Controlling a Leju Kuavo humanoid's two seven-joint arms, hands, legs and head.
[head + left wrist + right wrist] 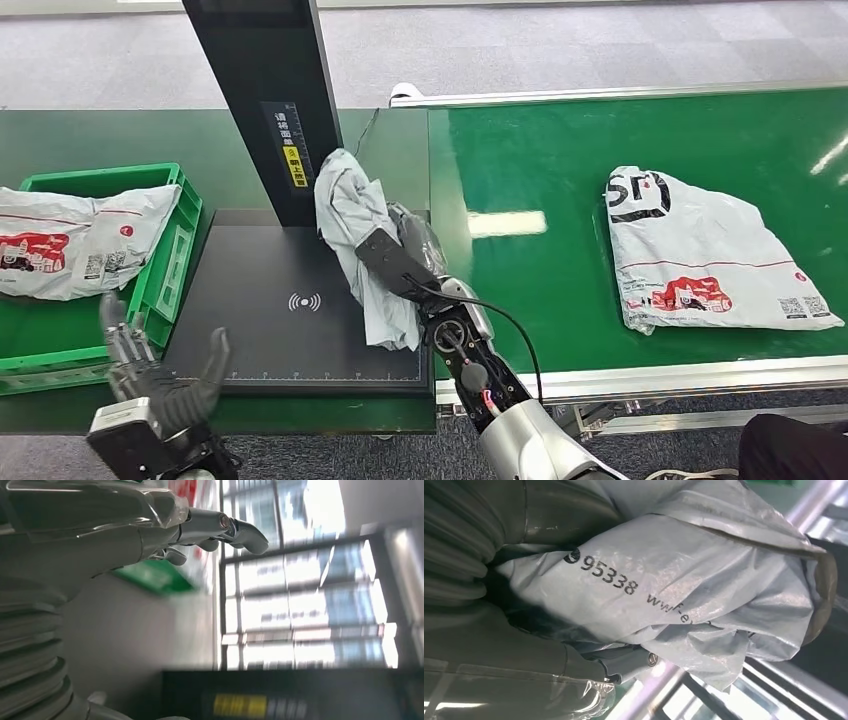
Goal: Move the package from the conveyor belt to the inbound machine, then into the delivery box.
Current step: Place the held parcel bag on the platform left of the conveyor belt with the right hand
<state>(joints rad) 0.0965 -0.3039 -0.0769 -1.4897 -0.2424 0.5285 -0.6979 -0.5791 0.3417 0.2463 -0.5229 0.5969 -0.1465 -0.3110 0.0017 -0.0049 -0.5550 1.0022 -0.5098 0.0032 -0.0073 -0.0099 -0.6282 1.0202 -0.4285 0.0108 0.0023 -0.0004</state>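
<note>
Right hand: the right hand (400, 262), at centre frame in the head view, is clamped on a crumpled grey package (352, 225); in the right wrist view the hand (514, 650) is wrapped around the bag (684, 595), whose print reads 95338.
Left hand: the left hand (160, 375), lower left of the head view, holds nothing, fingers spread and pointing up; in the left wrist view the fingers (240, 530) are apart.
Held package: it hangs over the right edge of the black inbound machine platform (270, 310), just beside the machine's dark upright column (265, 90).
Conveyor belt: the green belt (540, 270) fills the right half of the frame, and a second flat grey package (700, 255) with red print lies on it, well apart from the hand.
Delivery box: the green crate (165, 250) sits at the left edge, touching the platform, with another grey package (80, 240) lying in it.
</note>
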